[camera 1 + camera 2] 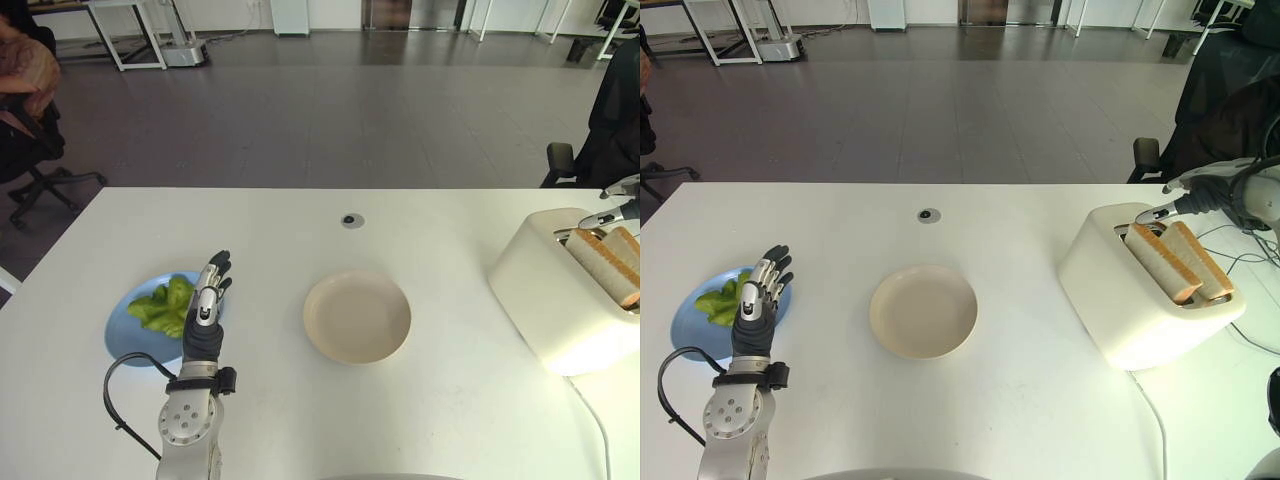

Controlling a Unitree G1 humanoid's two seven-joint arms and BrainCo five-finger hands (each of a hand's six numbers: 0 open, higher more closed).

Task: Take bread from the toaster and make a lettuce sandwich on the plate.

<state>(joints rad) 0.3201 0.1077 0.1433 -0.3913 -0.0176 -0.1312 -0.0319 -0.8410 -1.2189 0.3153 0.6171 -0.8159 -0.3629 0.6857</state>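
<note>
A white toaster (1140, 300) stands at the table's right with two bread slices (1180, 262) sticking up from its slots. My right hand (1200, 192) hovers just behind the toaster's far end, fingers pointing left toward the slices, holding nothing. An empty cream plate (923, 311) lies at the table's middle. Green lettuce (165, 306) rests on a blue plate (125, 345) at the left. My left hand (207, 305) points forward with fingers straight, over the blue plate's right edge beside the lettuce.
A small round grommet (352, 220) is set in the white table (300, 420) behind the cream plate. A white cord (1160, 430) runs from the toaster toward the front edge. An office chair (1150, 160) stands beyond the table's right rear.
</note>
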